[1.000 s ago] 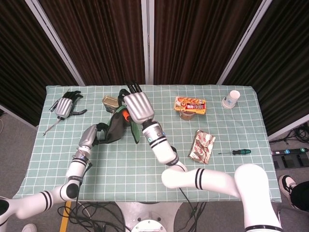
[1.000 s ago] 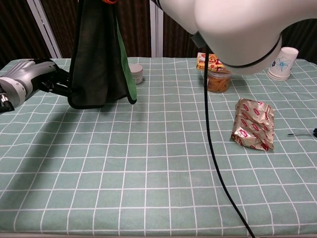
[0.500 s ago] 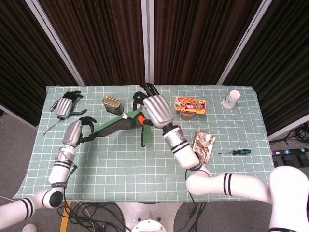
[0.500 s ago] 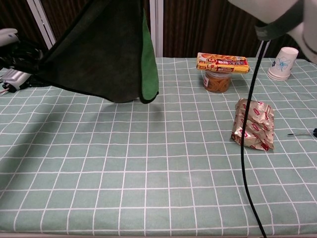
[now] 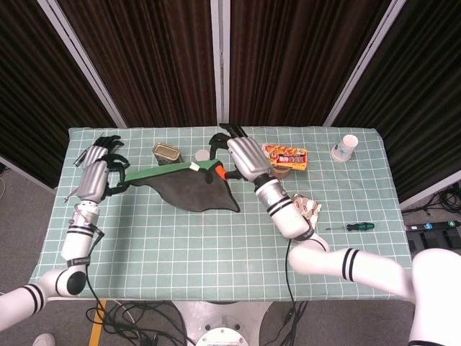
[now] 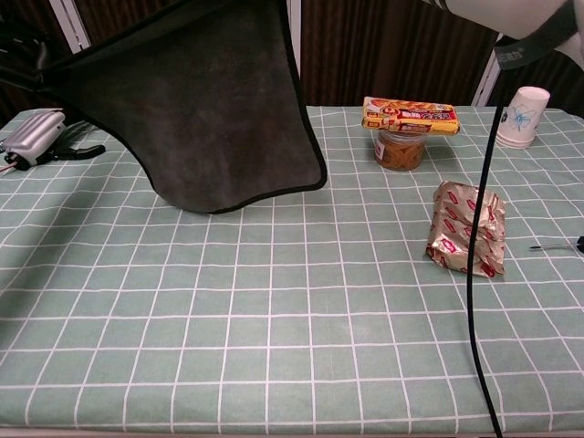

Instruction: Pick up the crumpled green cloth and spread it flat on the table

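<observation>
The green cloth hangs stretched out in the air between my two hands, its dark underside facing the chest view. My left hand grips its left corner above the table's left side. My right hand holds the right corner near the back middle, by an orange tag. The cloth's lower edge sags towards the checked tablecloth. In the chest view the right hand is out of the frame at the top.
A spare robot hand lies at the back left. A tin sits behind the cloth. A snack box on a jar, a paper cup, a foil packet and a screwdriver occupy the right side.
Both hands have moved apart, the left one to the left and the right one to the right. The cloth has opened from a hanging bunch into a wide taut sheet.
</observation>
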### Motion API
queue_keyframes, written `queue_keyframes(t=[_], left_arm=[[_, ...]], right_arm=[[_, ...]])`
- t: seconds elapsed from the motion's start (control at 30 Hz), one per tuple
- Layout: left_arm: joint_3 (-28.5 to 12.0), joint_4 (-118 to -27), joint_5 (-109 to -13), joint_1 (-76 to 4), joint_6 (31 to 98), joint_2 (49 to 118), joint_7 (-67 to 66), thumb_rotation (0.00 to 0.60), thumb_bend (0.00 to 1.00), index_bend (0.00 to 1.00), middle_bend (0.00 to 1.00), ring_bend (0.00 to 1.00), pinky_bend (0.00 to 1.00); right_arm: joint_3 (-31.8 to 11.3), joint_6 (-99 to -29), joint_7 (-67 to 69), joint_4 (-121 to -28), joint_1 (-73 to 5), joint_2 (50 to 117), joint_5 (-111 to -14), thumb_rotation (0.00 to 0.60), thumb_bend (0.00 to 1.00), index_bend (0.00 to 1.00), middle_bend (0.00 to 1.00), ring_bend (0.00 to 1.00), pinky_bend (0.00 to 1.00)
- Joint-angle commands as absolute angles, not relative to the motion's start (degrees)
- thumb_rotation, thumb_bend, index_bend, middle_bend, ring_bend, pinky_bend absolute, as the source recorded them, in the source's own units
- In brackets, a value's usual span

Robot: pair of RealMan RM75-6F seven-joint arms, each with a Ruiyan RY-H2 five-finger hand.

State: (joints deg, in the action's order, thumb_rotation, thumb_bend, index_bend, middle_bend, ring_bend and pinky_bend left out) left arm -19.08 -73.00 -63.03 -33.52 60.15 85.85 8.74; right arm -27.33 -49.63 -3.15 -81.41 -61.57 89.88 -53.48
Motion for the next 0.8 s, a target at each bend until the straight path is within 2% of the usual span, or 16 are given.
queue_keyframes(t=[0.03,0.2,0.5,0.8], left_arm=[[-21.07,-66.63,-63.06,-36.25,62.3,89.39,6.43,0.6,0.56,0.82,0.46,0.28,0.28],[-19.64,-64.6,-65.12,-35.84,63.4,89.91,7.06,0.6,0.55,0.82,0.46,0.28,0.28],[-10.27,-63.49,-74.47,-32.37,67.23,91.11,5.35,0.6,0.54,0.82,0.46,0.28,0.29],[-2.26,-65.8,-82.67,-30.37,67.67,90.1,3.4,0.6,0.53,0.8,0.45,0.28,0.28]], right_arm=[[-28.82,-47.37,3.65,-75.05,-63.35,92.51,-57.16,0.6,0.52,0.76,0.3,0.05,0.0],[-26.95,-45.93,10.13,-70.81,-63.34,93.55,-62.78,0.6,0.52,0.76,0.3,0.05,0.0],[-18.92,-43.44,22.03,-66.85,-61.09,95.27,-73.48,0.6,0.52,0.76,0.3,0.04,0.0],[-11.48,-46.08,27.55,-67.68,-57.67,96.32,-81.23,0.6,0.52,0.76,0.3,0.04,0.0]])
